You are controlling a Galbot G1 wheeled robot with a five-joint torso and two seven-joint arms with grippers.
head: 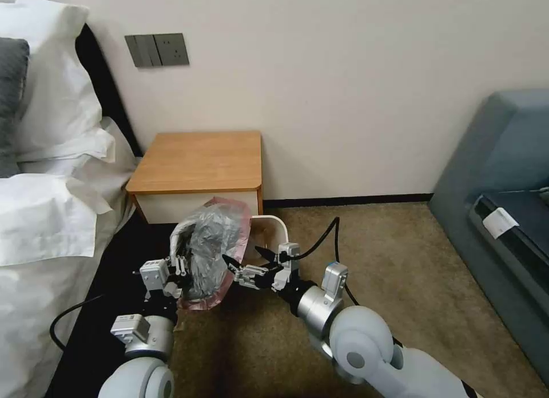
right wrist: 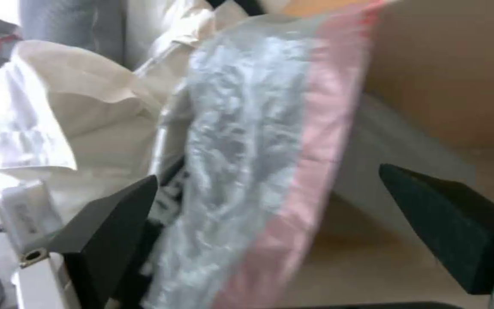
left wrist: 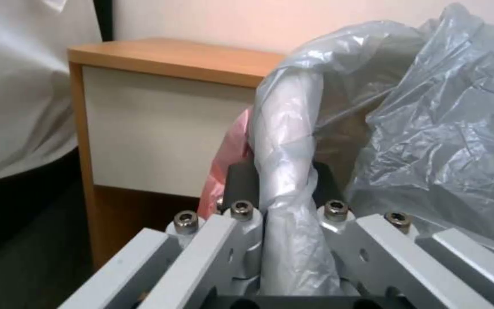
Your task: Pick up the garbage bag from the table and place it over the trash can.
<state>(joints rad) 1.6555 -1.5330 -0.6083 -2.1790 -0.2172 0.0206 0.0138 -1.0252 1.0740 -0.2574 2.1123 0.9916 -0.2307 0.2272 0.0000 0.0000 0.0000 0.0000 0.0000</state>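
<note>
Now garbage bag [head: 213, 246] over trash can [left wrist: 290, 141].

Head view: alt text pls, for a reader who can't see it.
Left end effector grips the garbage bag over the trash can; right end effector is open at the bag's pink edge. Behind stands the table, beside a bed.

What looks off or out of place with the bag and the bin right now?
The garbage bag sits lopsided on the trash can: it is bunched over the bed-side rim, while the far white rim stays bare. The left gripper is clamped on the covered rim; the right gripper is open at the bag's pink edge. Nothing looks torn or spilled.
</note>
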